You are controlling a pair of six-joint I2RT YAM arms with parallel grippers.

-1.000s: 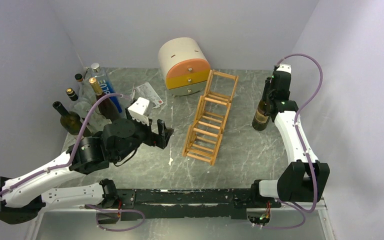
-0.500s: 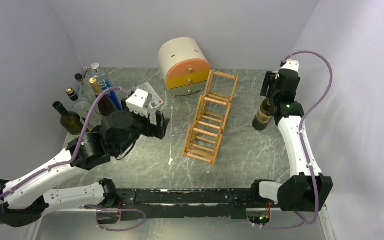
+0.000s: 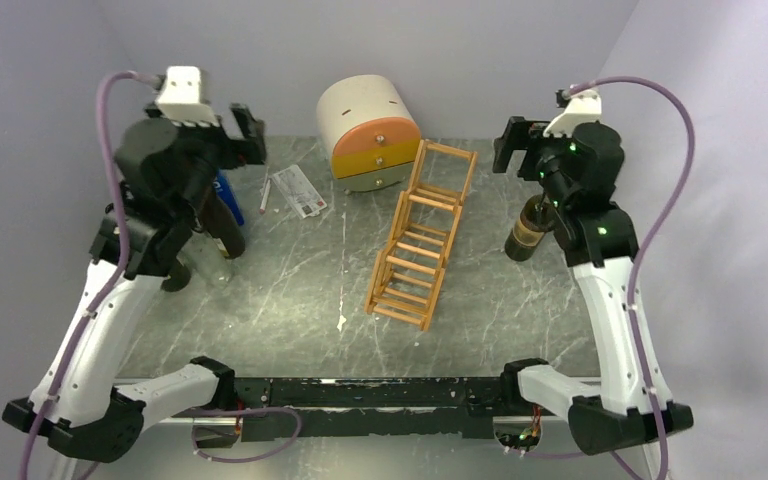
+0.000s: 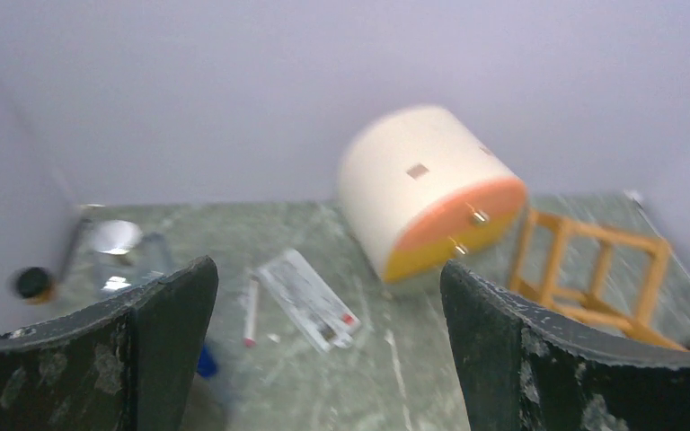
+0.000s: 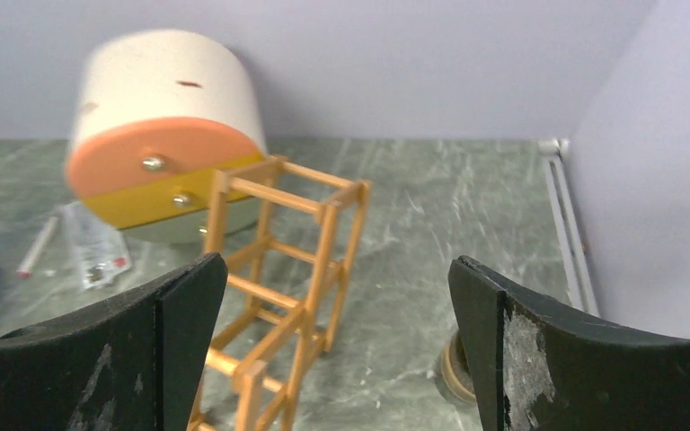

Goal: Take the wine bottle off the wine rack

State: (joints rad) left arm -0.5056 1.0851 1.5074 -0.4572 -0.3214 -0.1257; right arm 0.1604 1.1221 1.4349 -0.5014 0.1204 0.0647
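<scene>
The dark glass wine bottle point(image 3: 526, 232) stands on the grey marble counter point(image 3: 290, 290) beside the tan slatted wooden rack point(image 3: 420, 240), so the right gripper point(image 3: 515, 150) and left gripper point(image 3: 245, 130), both spread empty, best retreat straight up.

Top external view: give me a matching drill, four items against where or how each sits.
Items
1. wine rack
2. wine bottle
3. round drawer box
4. flat packet

Places
A. upright, right of the rack
B. at the back, orange and yellow fronts
C. middle of the table, no bottle in it
D. lying flat, left of the drawer box

Pairs: 1-C, 2-A, 3-B, 4-D
</scene>
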